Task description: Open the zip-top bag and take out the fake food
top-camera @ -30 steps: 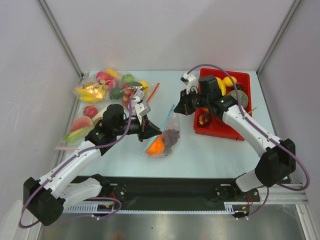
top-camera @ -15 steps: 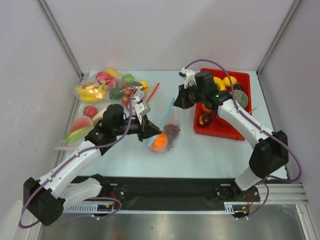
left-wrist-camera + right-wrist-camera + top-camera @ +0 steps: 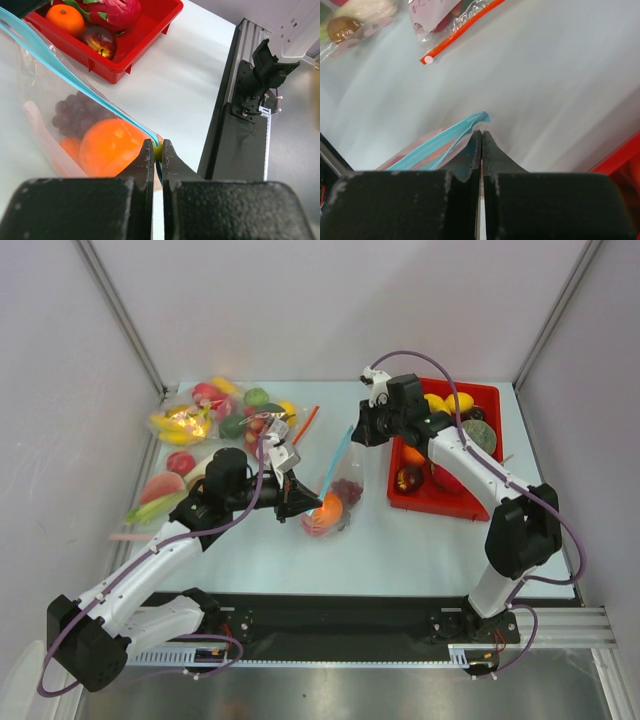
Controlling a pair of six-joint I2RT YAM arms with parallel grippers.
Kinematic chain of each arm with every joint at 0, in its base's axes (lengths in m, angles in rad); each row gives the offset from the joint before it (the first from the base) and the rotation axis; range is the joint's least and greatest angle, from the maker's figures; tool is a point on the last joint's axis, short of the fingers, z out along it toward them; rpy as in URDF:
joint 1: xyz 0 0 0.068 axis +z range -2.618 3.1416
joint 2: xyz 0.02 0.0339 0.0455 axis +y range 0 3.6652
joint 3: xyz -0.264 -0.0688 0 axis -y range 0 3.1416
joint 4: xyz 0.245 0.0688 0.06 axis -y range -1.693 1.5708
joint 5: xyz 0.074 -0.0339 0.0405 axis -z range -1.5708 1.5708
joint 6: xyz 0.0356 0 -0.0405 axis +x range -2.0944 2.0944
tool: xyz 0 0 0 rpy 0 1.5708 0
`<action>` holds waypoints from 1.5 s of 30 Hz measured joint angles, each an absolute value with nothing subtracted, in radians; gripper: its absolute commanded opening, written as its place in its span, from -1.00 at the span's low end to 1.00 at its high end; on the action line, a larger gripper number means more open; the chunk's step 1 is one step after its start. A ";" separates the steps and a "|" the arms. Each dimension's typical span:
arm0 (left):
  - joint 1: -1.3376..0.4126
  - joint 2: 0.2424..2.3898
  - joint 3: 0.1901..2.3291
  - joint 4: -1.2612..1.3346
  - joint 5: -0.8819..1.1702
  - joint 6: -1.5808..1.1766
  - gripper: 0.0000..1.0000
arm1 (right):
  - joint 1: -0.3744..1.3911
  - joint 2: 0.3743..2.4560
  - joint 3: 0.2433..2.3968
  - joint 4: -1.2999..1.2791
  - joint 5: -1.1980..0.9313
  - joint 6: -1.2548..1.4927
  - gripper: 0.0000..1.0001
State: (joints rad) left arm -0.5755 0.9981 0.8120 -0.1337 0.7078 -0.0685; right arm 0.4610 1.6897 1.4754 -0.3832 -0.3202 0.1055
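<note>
White enclosure walls (image 3: 330, 310) surround a pale desk (image 3: 420, 550), shown from above and from both wrists. Near the desk's middle I hold the zip-top bag (image 3: 338, 502) stretched between the two arms. The left pincer (image 3: 157, 150) is clamped tight on the nearer end of its blue-green zip strip (image 3: 75, 82). The right pincer (image 3: 481, 134) is pinched closed on the farther end. Held so, the mouth runs taut, which I judge suits pulling it apart; whether the seal has begun to part I cannot tell. The contents sag the bag below the strip. Inside lies the fake food: a large orange (image 3: 107, 150), a smaller orange piece (image 3: 69, 146) beside it, and dark purple grapes (image 3: 75, 117). At the far right corner a red tray (image 3: 150, 45) carries loose fruit: a mandarin (image 3: 65, 17), an apple (image 3: 100, 42) and a dragon fruit (image 3: 112, 9). Other filled bags (image 3: 200, 415) lie at the far left corner.
</note>
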 measured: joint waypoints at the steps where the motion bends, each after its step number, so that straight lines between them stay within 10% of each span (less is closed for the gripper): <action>1: -0.575 0.998 0.812 -0.134 0.708 -0.069 -0.99 | 0.458 1.698 1.484 -0.386 -0.316 0.105 -1.00; 14: -0.574 0.997 0.812 -0.134 0.698 -0.068 -0.99 | 0.441 1.744 1.534 -0.391 -0.269 0.105 -0.98; 19: -0.584 0.994 0.812 -0.131 0.680 -0.080 -0.99 | 0.443 1.743 1.558 -0.414 -0.184 0.118 -0.26; 24: -0.642 0.993 0.812 -0.145 0.612 -0.090 -0.99 | 0.441 1.706 1.569 -0.433 -0.069 0.148 0.00; 45: -0.749 1.030 0.823 -0.177 0.340 -0.096 -0.99 | 0.622 1.520 1.435 -0.549 0.091 0.374 0.01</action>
State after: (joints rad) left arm -0.7486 1.0302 0.8230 -0.1768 0.3397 -0.0963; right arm 0.6224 1.5196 1.4353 -0.5491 0.0906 0.3744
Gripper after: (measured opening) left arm 0.035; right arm 0.496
